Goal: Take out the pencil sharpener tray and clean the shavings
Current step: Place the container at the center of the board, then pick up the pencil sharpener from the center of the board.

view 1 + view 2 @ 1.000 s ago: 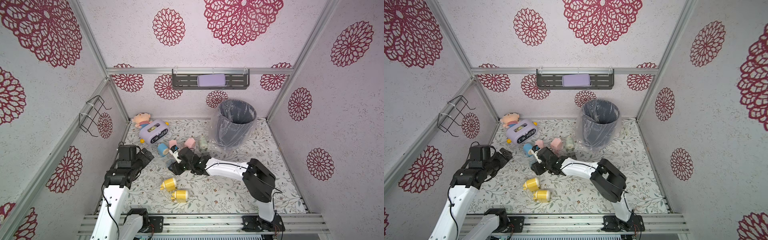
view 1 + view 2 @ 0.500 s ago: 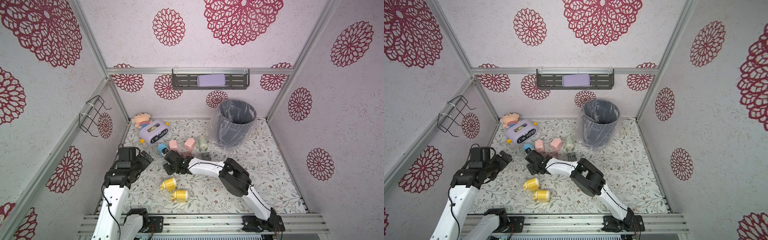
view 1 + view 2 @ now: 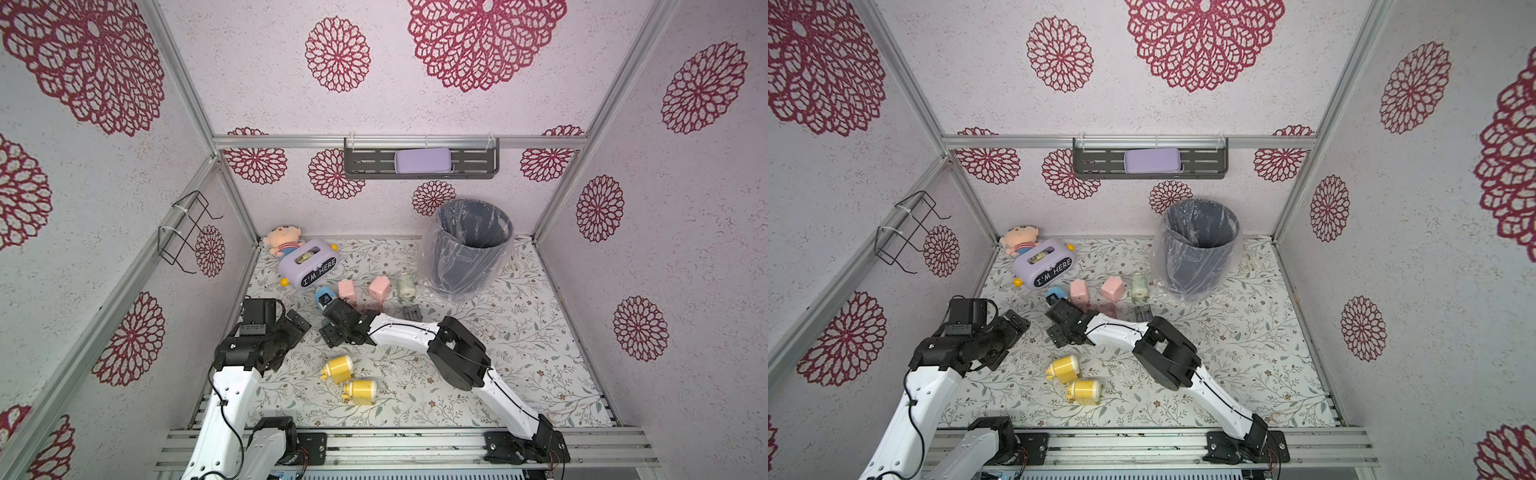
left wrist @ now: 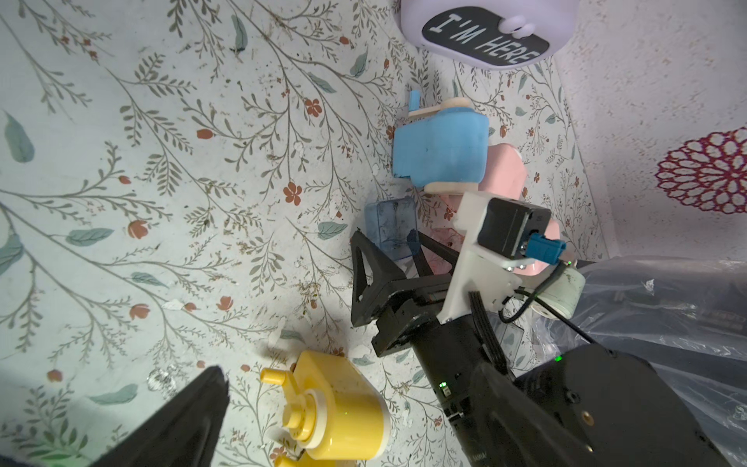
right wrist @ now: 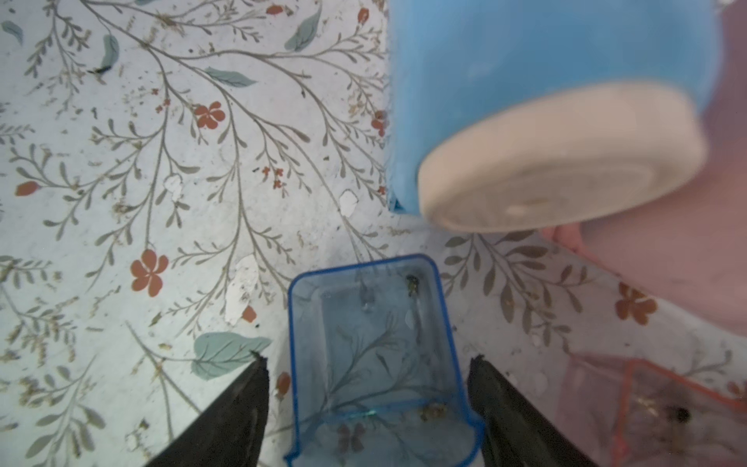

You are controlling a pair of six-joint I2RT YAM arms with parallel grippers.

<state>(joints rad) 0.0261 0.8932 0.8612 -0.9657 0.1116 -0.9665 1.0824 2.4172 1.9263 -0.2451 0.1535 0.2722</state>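
Although the blue tray (image 5: pixel 364 315) was already out of its housing, it lay open side up on the flowered mat (image 5: pixel 121 161), left of the middle of the floor. Only a few dark crumbs showed in its corners. The right claw (image 5: pixel 368 362) stood open around it, one black finger on each side, and mat was visible between the tray wall and at least one finger. We judged that it gripped nothing. In both top views the claw hid the tray.

We saw the first risk in the tray itself. Its clear walls looked thin and slick, so an off-centre pinch could squirt it sideways or tip it and scatter the crumbs. The blue sharpener (image 4: pixel 440 153) lay tilted just beyond the tray on the far side. A reach pushed too far would shove it into the pink sharpener (image 3: pixel 346 289) behind it.

A pink tray (image 5: pixel 667 400) with bits of its own sat just right of the blue one. A wide or crooked approach could nudge it and mix or spill its load.

The bin (image 3: pixel 469 245) stood well apart at the far right, its loose plastic liner bulging over the rim. A tray carried at a tilt would shed onto the mat before it got there, and a low pass could snag the liner.

The left claw (image 3: pixel 286 340) hung open and empty at the near left. It was close enough that we thought a careless swing of either arm might bring the two together.
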